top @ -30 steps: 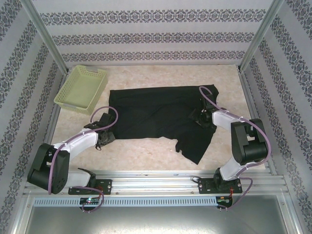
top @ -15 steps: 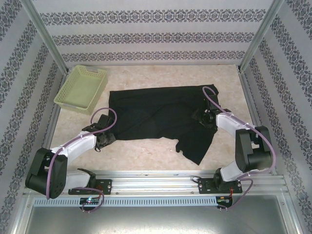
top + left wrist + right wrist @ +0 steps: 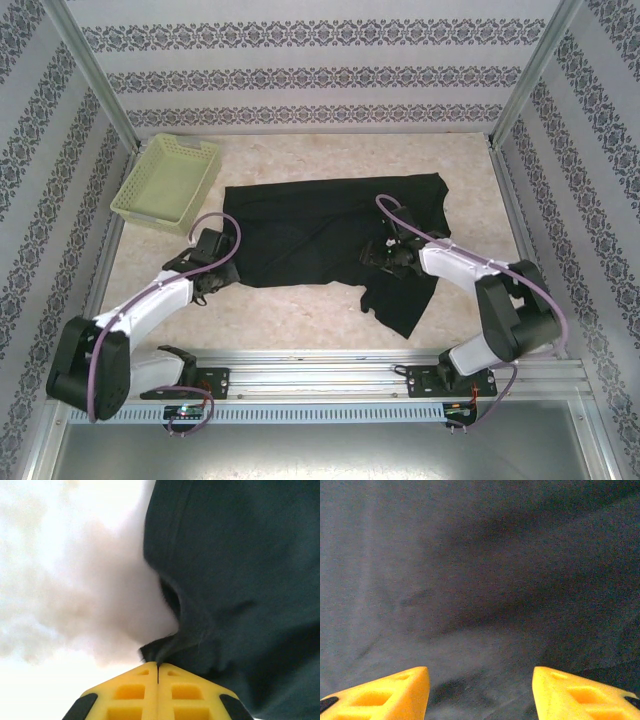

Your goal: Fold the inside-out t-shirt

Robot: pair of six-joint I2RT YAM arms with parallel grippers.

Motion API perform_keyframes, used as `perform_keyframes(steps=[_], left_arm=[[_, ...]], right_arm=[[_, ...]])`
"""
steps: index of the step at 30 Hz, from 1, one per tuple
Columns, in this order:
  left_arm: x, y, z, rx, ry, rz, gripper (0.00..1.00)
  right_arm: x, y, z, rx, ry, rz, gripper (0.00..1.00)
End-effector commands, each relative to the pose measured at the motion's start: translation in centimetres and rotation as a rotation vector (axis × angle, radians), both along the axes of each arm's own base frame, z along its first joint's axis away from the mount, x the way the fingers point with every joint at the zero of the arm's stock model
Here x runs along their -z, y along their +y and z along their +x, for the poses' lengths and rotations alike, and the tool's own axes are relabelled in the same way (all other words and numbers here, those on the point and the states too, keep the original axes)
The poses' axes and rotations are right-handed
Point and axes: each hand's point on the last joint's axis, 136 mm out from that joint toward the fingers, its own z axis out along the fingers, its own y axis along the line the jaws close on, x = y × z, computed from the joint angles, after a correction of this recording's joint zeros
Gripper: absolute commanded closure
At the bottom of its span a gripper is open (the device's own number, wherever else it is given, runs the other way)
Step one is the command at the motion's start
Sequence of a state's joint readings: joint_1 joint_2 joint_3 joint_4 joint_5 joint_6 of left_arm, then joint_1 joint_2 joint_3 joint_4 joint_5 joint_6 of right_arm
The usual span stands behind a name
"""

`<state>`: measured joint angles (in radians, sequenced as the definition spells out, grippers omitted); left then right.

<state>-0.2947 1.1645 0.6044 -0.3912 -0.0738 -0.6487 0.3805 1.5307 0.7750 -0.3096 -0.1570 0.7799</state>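
2 arms reached forward, both wrists low.
The left arm is stretched forward and inward; the left gripper is seen with its 2 fingers pressed together, an edge of the inside-out t-shirt pinched at the tips. The right arm is folded inward at the elbow; the right gripper is held with jaws apart.
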Motion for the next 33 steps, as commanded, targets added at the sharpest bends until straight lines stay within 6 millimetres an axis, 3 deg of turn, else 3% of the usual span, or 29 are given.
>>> perform_keyframes(steps=[1,4,9,15,18,21,25,29,33], left_arm=[[-5.1,1.0,2.1,0.065,-0.185,0.13,1.0],[-6.9,1.9,2.2,0.063,-0.248,0.215,1.0],[-5.7,3.4,1.8,0.067,-0.202,0.357,1.0],[-5.3,4.8,0.6,0.004,-0.157,0.397,0.99],[-4.6,2.7,0.8,0.07,-0.162,0.288,0.85],[-3.4,1.2,0.5,0.083,-0.105,0.197,0.79],[-1.6,0.2,-1.0,0.047,-0.015,0.088,0.67],[-0.2,0.2,-3.0,-0.032,0.006,-0.004,0.62],[0.8,-1.1,-4.1,-0.032,-0.016,-0.111,0.59]], right_arm=[[2.3,-2.3,-0.5,0.09,0.069,-0.026,0.43],[2.0,-4.1,0.5,0.145,0.055,-0.044,0.43],[1.4,-5.9,1.9,0.188,0.044,-0.066,0.43],[1.1,-7.0,2.8,0.22,0.031,-0.076,0.44],[0.7,-6.7,3.2,0.214,0.013,-0.051,0.44],[0.0,-6.0,3.4,0.188,-0.013,-0.013,0.43],[-1.3,-6.0,2.9,0.156,-0.029,-0.037,0.42],[-2.5,-7.3,1.9,0.158,-0.053,-0.099,0.42],[-3.7,-7.6,0.9,0.148,-0.075,-0.114,0.41]])
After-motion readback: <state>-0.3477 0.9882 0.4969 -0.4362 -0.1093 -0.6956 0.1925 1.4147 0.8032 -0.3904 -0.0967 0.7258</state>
